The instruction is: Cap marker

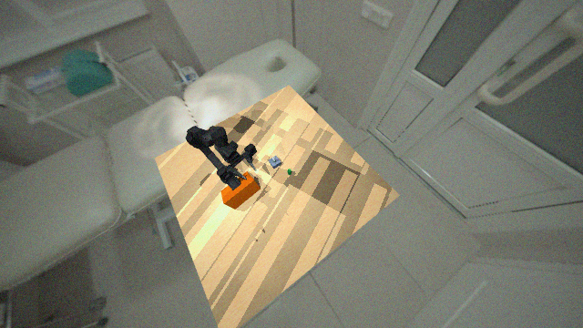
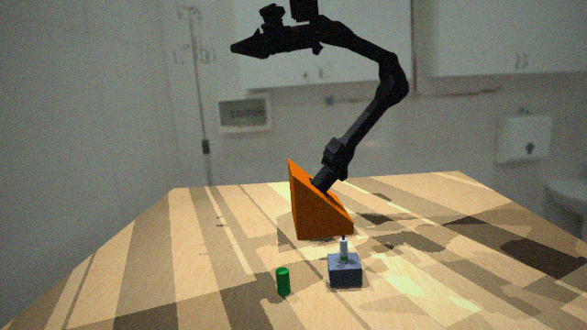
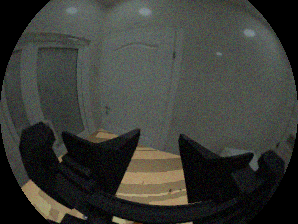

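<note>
The white marker (image 2: 343, 248) stands upright in the blue-grey holder block (image 1: 275, 163) (image 2: 345, 276), with its dark tip up and bare. The green cap (image 1: 290, 171) (image 2: 282, 281) stands upright by itself on the table, left of the block in the exterior view. My gripper (image 1: 250, 174) (image 2: 233, 48) (image 3: 160, 134) is open, its fingers partly apart with nothing between them. It is high above the table, well above the cap and the marker, and points roughly level. Neither the cap nor the marker can be made out in the wrist view.
The arm is mounted on an orange wedge-shaped base (image 1: 241, 193) (image 2: 314, 213), which stands behind the holder block in the exterior view. The wooden table (image 1: 282, 255) (image 2: 147, 257) carries strong striped light and shadow patterns. Its edges show in the top view.
</note>
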You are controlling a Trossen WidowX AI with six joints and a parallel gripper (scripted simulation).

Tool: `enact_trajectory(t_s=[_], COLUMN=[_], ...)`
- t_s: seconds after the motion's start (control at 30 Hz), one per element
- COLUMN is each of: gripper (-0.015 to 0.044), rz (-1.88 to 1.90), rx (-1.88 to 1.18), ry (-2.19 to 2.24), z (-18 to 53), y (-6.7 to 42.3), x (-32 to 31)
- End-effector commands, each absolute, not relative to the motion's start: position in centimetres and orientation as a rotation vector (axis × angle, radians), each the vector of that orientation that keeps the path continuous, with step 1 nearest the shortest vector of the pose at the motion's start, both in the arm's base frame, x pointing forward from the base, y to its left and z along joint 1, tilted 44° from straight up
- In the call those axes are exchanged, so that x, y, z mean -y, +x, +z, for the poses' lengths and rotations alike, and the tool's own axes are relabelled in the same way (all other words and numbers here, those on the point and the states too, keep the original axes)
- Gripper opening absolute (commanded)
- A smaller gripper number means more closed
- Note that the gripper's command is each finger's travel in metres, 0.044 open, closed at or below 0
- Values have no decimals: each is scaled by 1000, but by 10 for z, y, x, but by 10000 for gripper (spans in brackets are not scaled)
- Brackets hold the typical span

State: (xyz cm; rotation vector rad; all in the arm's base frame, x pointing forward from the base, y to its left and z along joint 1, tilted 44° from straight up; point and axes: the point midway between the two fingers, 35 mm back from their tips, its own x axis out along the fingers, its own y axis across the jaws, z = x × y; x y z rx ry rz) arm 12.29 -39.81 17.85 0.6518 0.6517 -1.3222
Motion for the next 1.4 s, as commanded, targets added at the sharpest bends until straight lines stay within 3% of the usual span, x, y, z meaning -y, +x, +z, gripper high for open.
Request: enact_trajectory(t_s=[0.0,0.33,0.67,0.8,1.37], gripper=[240,240,240,240,240], rz=[-1119,-552,45,249,260], rx=[-817,-1244,-1546,-1634,-1637], ry=[683,773,861,910,914], z=[141,36,-34,-54,-82], y=[170,274,335,346,347], x=[385,293,167,117,84])
